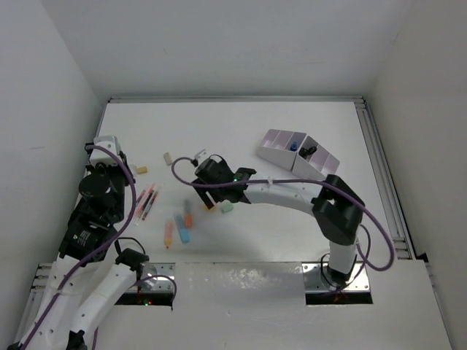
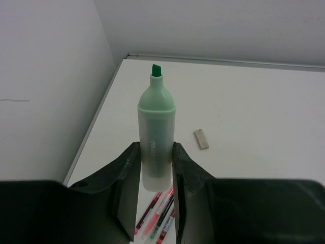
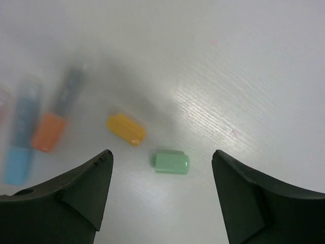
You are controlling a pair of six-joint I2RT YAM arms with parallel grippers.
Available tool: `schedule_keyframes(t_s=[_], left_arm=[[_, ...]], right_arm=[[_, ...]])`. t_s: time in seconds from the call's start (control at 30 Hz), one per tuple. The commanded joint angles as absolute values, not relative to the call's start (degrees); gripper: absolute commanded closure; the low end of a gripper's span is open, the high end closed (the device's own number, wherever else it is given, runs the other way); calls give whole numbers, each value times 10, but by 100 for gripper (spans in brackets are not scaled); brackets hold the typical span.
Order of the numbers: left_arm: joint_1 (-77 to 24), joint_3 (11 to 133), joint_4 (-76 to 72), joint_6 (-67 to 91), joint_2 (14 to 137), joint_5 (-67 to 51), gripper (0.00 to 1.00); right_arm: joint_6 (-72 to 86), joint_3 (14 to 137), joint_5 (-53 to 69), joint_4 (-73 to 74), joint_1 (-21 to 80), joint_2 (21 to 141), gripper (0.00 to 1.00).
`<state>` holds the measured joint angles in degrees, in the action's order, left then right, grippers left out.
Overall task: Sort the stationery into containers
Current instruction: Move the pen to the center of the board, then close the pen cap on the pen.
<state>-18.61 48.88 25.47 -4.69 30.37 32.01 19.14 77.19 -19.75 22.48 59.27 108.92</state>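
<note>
Setting: white table (image 1: 255, 240) boxed in by plain white walls; nothing else in the background
Near cluster: blue marker (image 1: 183, 233) and orange marker (image 1: 188, 216) lie close together on the table; pink pens (image 1: 148, 202) lie just to their left
Right gripper (image 3: 162, 153): jaws spread wide, gripping nothing; it hovers over a small green piece (image 3: 170, 162), with a small orange piece (image 3: 126, 129) just beside that; caps or erasers, cannot tell which
Left gripper (image 2: 155, 152): clamped on the lower barrel of a green highlighter (image 2: 157, 122), uncapped, chisel tip pointing away from the wrist, lifted clear of the table
Beyond it: a beige eraser (image 2: 201, 139) lies loose on the surface
Far right: white organizer (image 1: 271, 146) with lilac insides; a blue-capped item (image 1: 293, 146) and a black item (image 1: 309, 151) sit in its compartments
Progress: early, by my reading; two items stowed, the highlighter in hand, markers, pens and small pieces left to sort
Writing: pale print runs along the highlighter barrel; too soft to read; no other labels visible
</note>
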Motion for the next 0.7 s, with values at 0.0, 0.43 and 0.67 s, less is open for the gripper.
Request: schedule_keyframes(t_s=[0.0,0.43,0.67], left_arm=[[-174,487,225,-47,300,324,100],[-160,484,239,-36,293,315,100],[-158,475,250,-33,285,310,100]], right_arm=[[406,756,-256,197,589,1006,23],[941,780,-303,389,541,1027,31],[917,759,-255,372,536,1071,38]])
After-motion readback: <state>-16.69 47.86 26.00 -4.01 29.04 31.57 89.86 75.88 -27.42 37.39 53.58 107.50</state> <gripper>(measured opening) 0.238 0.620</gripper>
